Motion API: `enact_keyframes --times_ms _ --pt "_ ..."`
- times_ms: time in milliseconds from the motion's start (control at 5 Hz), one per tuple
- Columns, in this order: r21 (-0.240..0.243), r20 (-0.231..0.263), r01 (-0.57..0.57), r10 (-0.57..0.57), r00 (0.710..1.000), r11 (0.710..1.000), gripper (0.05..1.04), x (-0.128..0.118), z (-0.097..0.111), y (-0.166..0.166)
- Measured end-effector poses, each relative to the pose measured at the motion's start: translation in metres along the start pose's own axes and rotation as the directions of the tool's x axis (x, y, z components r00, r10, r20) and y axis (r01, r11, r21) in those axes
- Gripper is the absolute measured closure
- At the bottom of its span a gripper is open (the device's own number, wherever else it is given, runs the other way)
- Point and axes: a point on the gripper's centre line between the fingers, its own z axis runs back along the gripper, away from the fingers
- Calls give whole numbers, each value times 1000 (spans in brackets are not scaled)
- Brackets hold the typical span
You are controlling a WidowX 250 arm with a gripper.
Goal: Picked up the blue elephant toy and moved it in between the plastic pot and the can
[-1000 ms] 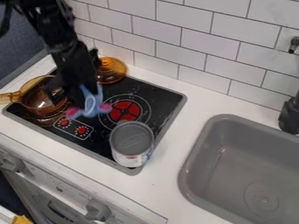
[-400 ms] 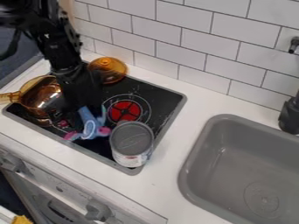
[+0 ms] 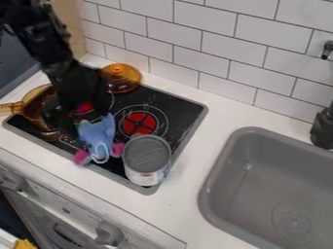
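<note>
The blue elephant toy (image 3: 98, 133) is on the shiny black stove top (image 3: 183, 111), between the plastic pot (image 3: 34, 105) and the can (image 3: 147, 160). The jaws of the black gripper (image 3: 78, 115) look open, right by the toy's top. The toy looks light and soft, so it should squish and not break. Its middle seems a good place to grab, because the pink ends may flop. The pot is round, smooth and see-through orange. The can is stiff, with a flat gray top.

Near my claw (image 3: 79, 115) I see an amber lid (image 3: 121, 77); well apart from it, a grey sink (image 3: 218, 168) and black tap (image 3: 323, 129)
</note>
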Motion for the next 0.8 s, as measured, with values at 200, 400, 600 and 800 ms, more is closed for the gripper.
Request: enact_keyframes --times_ms 200,400,600,800 --pt "18 -7 -11 11 1000 1000 82 0 17 4" --pt "34 -7 -11 11 1000 999 83 4 33 7" --pt "67 -28 24 -22 999 997 83 7 57 13" --pt "48 -49 48 -45 998 998 83 12 59 16"
